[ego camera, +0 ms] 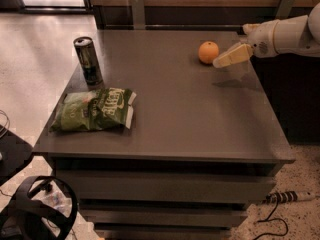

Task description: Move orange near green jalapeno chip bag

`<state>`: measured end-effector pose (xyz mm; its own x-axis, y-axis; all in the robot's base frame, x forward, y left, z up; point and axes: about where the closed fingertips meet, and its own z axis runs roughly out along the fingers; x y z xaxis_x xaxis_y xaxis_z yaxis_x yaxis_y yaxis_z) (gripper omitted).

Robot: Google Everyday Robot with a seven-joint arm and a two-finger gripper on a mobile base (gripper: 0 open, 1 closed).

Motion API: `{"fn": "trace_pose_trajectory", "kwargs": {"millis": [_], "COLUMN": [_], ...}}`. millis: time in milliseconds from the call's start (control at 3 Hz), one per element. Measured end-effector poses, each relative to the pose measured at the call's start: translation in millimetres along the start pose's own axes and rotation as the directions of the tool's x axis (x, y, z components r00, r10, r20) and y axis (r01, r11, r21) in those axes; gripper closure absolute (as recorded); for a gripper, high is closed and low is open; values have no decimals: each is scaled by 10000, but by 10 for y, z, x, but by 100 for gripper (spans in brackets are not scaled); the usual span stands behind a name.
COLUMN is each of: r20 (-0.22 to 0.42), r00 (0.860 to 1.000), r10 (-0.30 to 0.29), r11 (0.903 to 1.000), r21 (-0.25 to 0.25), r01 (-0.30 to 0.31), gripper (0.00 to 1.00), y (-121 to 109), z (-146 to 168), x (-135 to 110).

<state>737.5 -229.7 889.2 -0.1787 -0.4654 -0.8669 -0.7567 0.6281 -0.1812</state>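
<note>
The orange (208, 52) rests on the dark grey table top (190, 114) near its far right. My gripper (220, 62) reaches in from the right, just right of the orange and slightly above the table. Nothing is held. The green jalapeno chip bag (95, 109) lies flat near the table's front left, far from the orange.
A dark upright drink can (89, 60) stands at the far left, just behind the chip bag. The table's right edge drops to a dark wall area. Cables (280, 204) and a black headset (45, 204) lie on the floor in front.
</note>
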Motion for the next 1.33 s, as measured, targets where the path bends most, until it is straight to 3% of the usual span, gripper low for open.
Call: {"fn": "trace_pose_trajectory", "kwargs": {"millis": [1333], "r20": [800], "r00": [9942], "r10": [725], "r11": [9948], "r21": [-778], "r01": [-663], "gripper": [0], "y": [-45], "z": [764], "x": [28]}}
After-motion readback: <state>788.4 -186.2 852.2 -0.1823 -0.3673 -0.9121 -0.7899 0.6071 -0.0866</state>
